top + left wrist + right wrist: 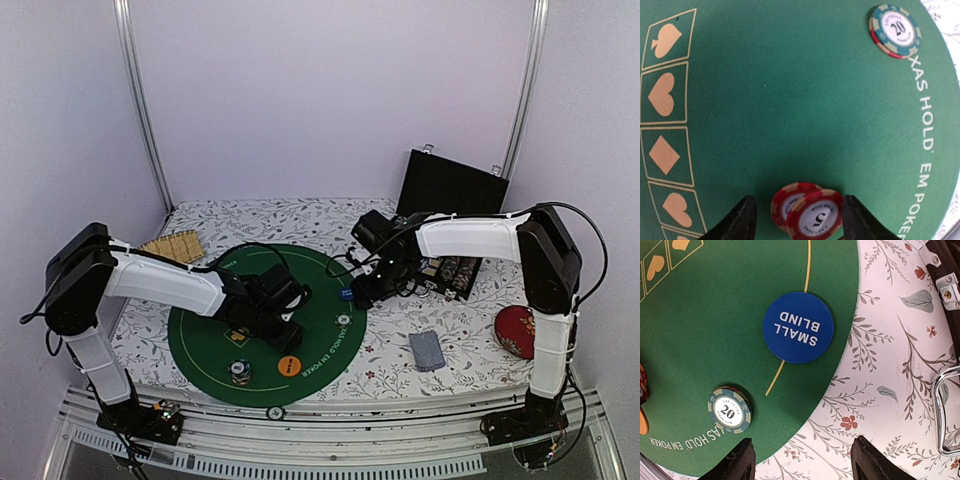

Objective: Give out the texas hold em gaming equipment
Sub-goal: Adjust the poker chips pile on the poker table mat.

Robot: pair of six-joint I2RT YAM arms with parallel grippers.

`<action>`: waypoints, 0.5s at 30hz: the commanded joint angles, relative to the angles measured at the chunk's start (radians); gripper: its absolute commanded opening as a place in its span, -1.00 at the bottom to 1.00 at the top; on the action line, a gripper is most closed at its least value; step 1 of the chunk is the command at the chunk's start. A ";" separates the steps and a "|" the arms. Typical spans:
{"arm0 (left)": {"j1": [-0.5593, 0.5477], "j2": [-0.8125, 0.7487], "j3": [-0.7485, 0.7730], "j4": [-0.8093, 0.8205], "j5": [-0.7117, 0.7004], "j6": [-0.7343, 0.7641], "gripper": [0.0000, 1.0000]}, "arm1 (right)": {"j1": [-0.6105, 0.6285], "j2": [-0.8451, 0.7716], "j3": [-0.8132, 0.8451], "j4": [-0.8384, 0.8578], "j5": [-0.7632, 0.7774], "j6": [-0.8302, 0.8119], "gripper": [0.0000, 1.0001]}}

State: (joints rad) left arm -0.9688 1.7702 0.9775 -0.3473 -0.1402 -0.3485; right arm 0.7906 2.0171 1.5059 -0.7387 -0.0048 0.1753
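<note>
Two red "5" poker chips (810,212) lie overlapping on the round green felt mat (200,340), between the fingers of my left gripper (797,220). The jaws are open: the right finger (860,222) is close against the chips and the left finger stands apart from them. A teal "20" chip (895,30) lies near the mat's edge and also shows in the right wrist view (729,409). A blue "SMALL BLIND" button (798,327) lies by it. My right gripper (802,460) is open and empty over the mat's edge. A deck of blue-backed cards (427,350) lies on the cloth.
An orange button (290,366) and a striped chip stack (240,371) sit at the mat's near edge. An open black case (452,190) with a chip tray (450,272) stands at the back right. A red disc (515,330) lies at the right and a bamboo mat (172,245) at the left.
</note>
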 commanded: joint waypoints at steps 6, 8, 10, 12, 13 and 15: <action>-0.003 -0.022 -0.006 -0.060 -0.025 0.000 0.44 | -0.004 -0.031 -0.002 0.007 0.000 -0.021 0.35; -0.003 -0.022 0.003 -0.061 -0.026 -0.001 0.54 | -0.004 -0.029 -0.004 0.008 -0.004 -0.023 0.35; -0.003 -0.026 0.013 -0.056 -0.016 0.002 0.62 | -0.005 -0.029 -0.004 0.008 -0.007 -0.024 0.35; -0.002 -0.037 0.016 -0.042 0.001 0.009 0.67 | -0.004 -0.029 -0.005 0.009 -0.008 -0.025 0.34; -0.002 -0.040 0.015 -0.034 0.008 0.014 0.70 | -0.005 -0.027 -0.006 0.010 -0.009 -0.026 0.34; -0.003 -0.040 0.012 -0.023 0.021 0.023 0.74 | -0.005 -0.028 -0.008 0.011 -0.009 -0.028 0.34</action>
State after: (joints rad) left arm -0.9684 1.7603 0.9752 -0.3820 -0.1455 -0.3443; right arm 0.7906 2.0171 1.5059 -0.7387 -0.0059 0.1570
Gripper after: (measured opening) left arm 0.854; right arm 0.671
